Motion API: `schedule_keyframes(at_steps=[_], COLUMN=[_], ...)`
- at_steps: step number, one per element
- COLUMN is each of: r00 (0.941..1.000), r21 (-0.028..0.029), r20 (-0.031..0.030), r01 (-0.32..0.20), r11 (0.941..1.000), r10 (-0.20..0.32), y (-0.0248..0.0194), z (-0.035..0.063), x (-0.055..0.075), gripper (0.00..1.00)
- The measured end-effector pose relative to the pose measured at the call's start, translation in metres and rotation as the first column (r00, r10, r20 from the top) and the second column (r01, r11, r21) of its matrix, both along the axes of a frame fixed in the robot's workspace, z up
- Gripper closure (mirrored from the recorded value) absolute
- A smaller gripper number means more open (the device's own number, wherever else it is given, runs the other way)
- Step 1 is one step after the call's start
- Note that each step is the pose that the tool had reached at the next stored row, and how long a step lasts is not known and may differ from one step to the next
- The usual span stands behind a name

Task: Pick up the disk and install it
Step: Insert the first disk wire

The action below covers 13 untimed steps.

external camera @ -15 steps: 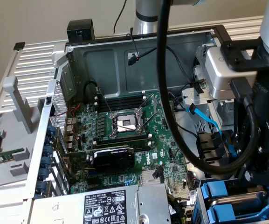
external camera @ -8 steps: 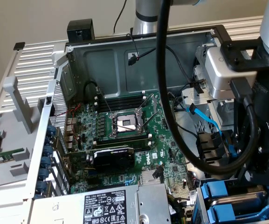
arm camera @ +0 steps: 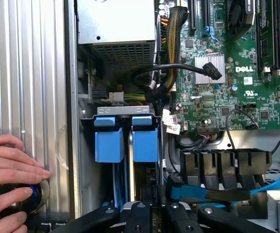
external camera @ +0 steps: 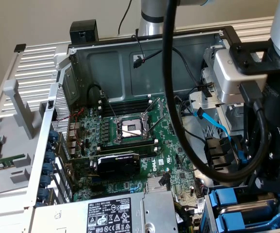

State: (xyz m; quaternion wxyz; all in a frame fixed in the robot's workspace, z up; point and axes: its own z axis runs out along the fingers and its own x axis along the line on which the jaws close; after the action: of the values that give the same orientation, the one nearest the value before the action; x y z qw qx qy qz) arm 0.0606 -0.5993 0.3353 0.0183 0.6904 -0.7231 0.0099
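The claw [arm camera: 158,214] is seemingly pinching narrow on the disk [arm camera: 145,141]. Tilting could be jamming it against its neighbour or snagging the blue plug [arm camera: 177,187] just beside.

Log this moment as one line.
pincer: at drive bay | disks: two blue carriers side by side in bay | hand: on ribbed panel

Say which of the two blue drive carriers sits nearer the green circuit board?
The blue carrier beside the white-tagged cables; its twin stands between it and the ribbed silver panel under a person's hand.
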Motion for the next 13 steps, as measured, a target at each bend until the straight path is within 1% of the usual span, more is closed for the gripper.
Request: schedule_keyframes(at_steps=[7, 13], r00=[1.0000, 1.0000], r21=[0.0000, 0.0000], r20=[0.0061, 0.0077], r01=[0.000, 0.000], r11=[1.0000, 1.0000], r10=[0.000, 0.000], y=[0.0000, 0.0003], z=[0.0000, 0.0000], x=[-0.0004, -0.0012], gripper=[0.83, 0.83])
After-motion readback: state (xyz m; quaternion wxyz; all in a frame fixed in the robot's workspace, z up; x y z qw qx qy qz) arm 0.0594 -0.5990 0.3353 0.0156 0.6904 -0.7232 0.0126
